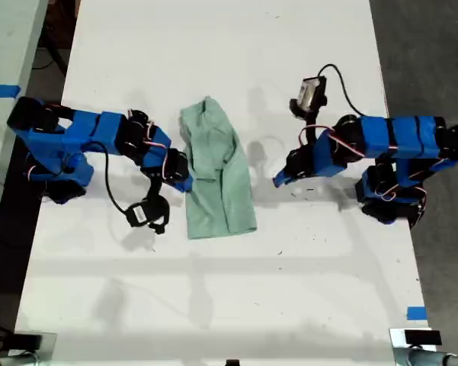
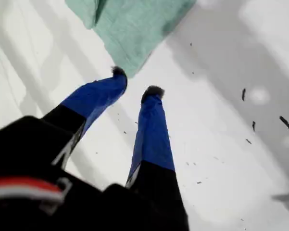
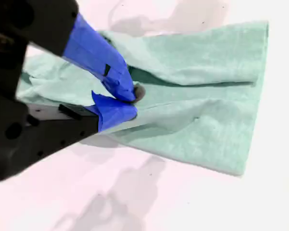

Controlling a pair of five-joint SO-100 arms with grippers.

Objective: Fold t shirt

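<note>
My second gripper is closed on an edge of the t shirt, which lies folded lengthwise mid-table. My first gripper is parted and empty, tips just short of the t shirt's corner. No legible markings.

Mint t shirt, folded lengthwise
</note>
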